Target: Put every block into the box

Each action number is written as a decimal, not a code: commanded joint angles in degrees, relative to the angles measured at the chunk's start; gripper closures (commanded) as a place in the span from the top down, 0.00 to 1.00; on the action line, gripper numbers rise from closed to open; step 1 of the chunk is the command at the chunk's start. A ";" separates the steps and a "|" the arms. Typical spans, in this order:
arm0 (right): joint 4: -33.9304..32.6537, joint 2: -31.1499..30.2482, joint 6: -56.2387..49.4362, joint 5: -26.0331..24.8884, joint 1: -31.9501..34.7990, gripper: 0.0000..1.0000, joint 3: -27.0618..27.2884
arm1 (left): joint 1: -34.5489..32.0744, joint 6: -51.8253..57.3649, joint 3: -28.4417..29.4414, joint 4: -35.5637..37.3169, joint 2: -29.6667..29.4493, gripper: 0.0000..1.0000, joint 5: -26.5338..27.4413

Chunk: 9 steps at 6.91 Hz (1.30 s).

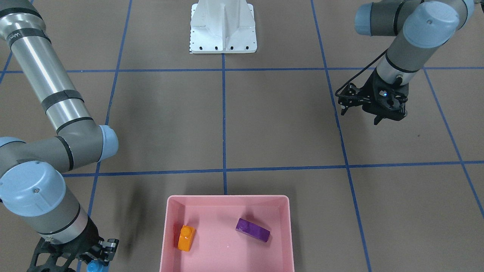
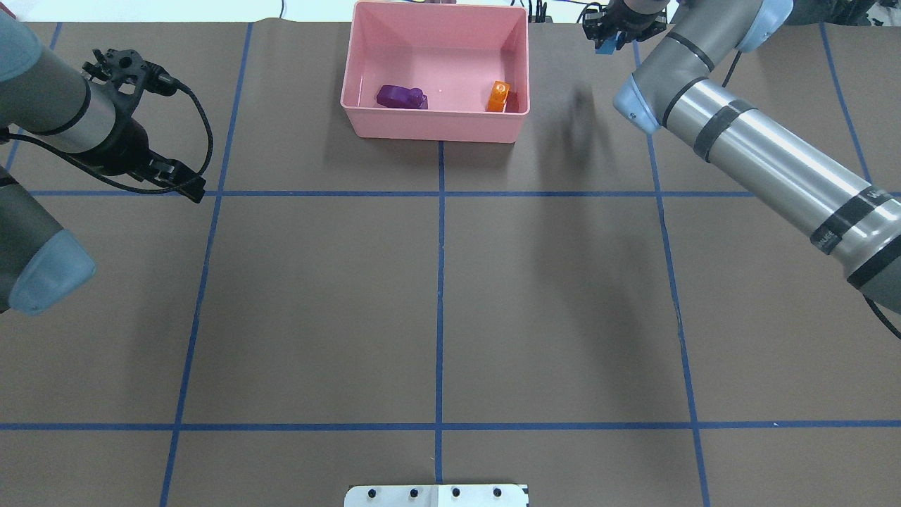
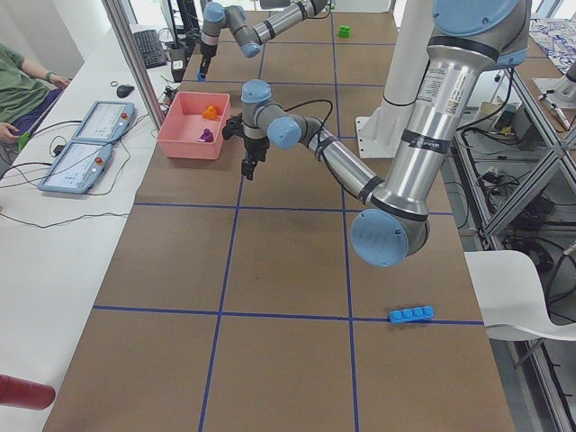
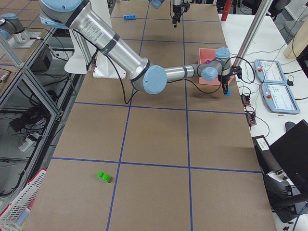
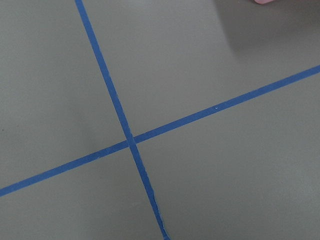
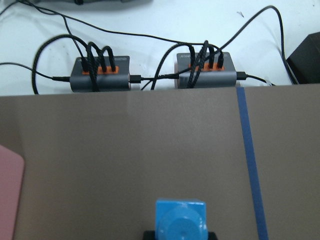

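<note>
Pink box [image 2: 436, 134] sits at the counter's [image 2: 317, 317] far edge, mid-width. Inside it: orange block [image 1: 186, 238] close against one side wall, purple block [image 1: 252, 229] on the floor nearer the middle, the two apart. Right gripper [image 2: 609, 36] hangs just outside the box, clamped on the tiny blue one-stud block [image 6: 181, 225]. Left gripper [image 1: 385, 115] hangs over a blue tape crossing [image 5: 131, 142], well off from the box; fingers are wide open. Green two-stud block [image 4: 103, 176] and long blue four-stud block [image 3: 411, 314] lie on the counter at opposite ends, far from the box.
</note>
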 commanded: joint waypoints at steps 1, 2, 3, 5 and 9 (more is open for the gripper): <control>-12.22 7.47 1.64 1.33 0.78 0.00 3.61 | -0.09 -0.11 -0.57 0.00 0.80 1.00 -0.07; -12.53 9.08 6.18 1.94 -0.18 0.00 3.61 | -0.09 -2.72 -0.75 0.00 0.72 1.00 -0.07; -12.62 10.66 8.66 1.77 -2.45 0.00 3.26 | -0.09 -3.71 -1.01 -0.09 0.72 1.00 -0.15; -12.45 14.78 15.61 -1.54 -7.63 0.00 0.55 | -0.09 -3.72 -1.19 -0.09 0.72 1.00 -0.15; -7.26 17.44 17.39 -7.72 -13.72 0.28 -6.94 | -0.09 -4.33 -1.89 -0.09 0.72 1.00 -1.74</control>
